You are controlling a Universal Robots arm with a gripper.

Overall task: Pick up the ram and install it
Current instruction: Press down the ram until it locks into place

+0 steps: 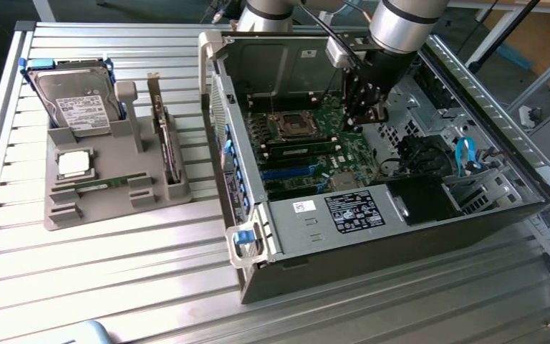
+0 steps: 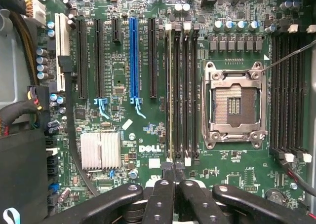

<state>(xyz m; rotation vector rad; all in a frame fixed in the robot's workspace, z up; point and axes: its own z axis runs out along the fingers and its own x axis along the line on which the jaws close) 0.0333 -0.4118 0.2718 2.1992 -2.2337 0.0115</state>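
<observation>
Item: gripper [image 2: 173, 178]. Jaws shut, the two dark fingers pressed together with nothing seen between them. In the exterior view it hangs from the arm [image 1: 404, 25] inside the case [image 1: 371, 236], low over the board [image 2: 123, 71].

Item: ram [image 2: 170, 95]. Stands edge-on in a slot of the four-slot bank beside the socket [image 2: 234, 105]. It takes the slot of that bank farthest from the socket, on the side toward the blue slot [image 2: 133, 56]. One end of it lies just beside the fingertips; whether they touch it cannot be told.

Item: socket. Metal frame, bare, no chip in it.

Item: heatsink [image 2: 100, 150]. Silver, ribbed, near the foot of the blue slot.

Item: case. Side panel off, lying on the slatted table [image 1: 112, 287], toward the exterior view's right.

Item: holder [image 1: 65, 215]. Grey, on the table at the exterior view's left, well apart from the gripper. It carries a hard drive [image 1: 79, 104] leaning at its far end, a square silver chip [image 1: 72, 163] lying flat, and a card [image 1: 165, 143] standing on edge on the side nearest the case.
</observation>
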